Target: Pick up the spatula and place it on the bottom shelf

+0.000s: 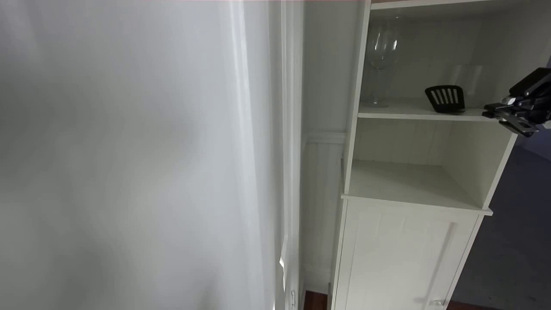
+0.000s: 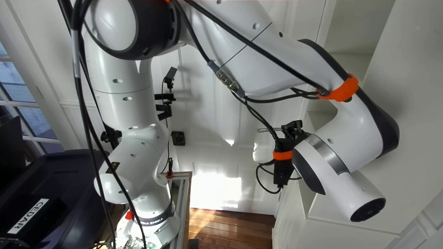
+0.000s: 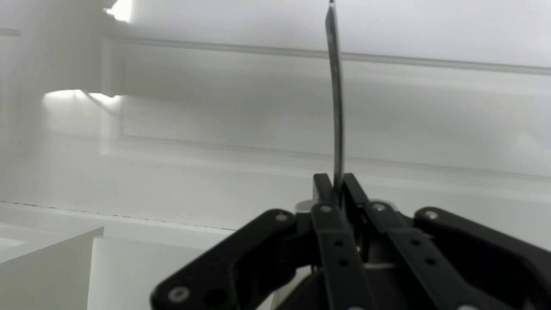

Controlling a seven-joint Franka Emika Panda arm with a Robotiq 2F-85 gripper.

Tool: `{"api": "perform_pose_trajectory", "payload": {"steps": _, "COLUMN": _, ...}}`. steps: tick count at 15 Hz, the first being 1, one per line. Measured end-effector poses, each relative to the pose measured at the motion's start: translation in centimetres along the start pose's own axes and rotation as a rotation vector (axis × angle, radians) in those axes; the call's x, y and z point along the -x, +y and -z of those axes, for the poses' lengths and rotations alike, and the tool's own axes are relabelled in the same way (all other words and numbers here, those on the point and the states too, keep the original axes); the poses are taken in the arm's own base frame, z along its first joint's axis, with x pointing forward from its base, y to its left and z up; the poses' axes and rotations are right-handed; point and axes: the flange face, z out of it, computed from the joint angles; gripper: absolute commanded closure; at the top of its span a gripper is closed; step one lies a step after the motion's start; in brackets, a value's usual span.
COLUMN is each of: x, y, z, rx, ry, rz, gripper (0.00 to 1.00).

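In the wrist view, my gripper (image 3: pixel 338 184) is shut on the thin grey metal handle (image 3: pixel 336 99) of the spatula, which runs upward out of the fingertips. A short length of the handle (image 2: pixel 268 130) also sticks out from the gripper in an exterior view. The spatula's black slotted head (image 1: pixel 446 99) shows against the front of the upper compartment; whether it touches the shelf board there I cannot tell. Below that board lies the bottom shelf (image 1: pixel 404 181), a flat white floor above the panelled door. The gripper (image 1: pixel 508 118) stands at the cabinet's right side in that view.
A clear wine glass (image 1: pixel 381 51) stands on the upper shelf board (image 1: pixel 400 112), with another clear glass (image 1: pixel 468 82) behind the spatula head. The cabinet's side panel (image 1: pixel 482 159) bounds the lower compartment. Cables (image 2: pixel 266 121) hang along the arm near the wrist.
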Motion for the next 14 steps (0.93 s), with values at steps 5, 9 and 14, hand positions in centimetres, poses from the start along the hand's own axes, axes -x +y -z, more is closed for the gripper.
{"api": "perform_pose_trajectory", "payload": {"steps": 5, "x": 0.5, "y": -0.3, "z": 0.0, "rx": -0.014, "ry": -0.051, "rz": 0.061, "gripper": 0.97}}
{"api": "perform_pose_trajectory", "payload": {"steps": 9, "x": 0.6, "y": -0.7, "z": 0.1, "rx": -0.014, "ry": -0.086, "rz": 0.099, "gripper": 0.97}}
{"api": "perform_pose_trajectory", "payload": {"steps": 14, "x": 1.0, "y": -1.1, "z": 0.0, "rx": -0.028, "ry": -0.159, "rz": 0.142, "gripper": 0.97}}
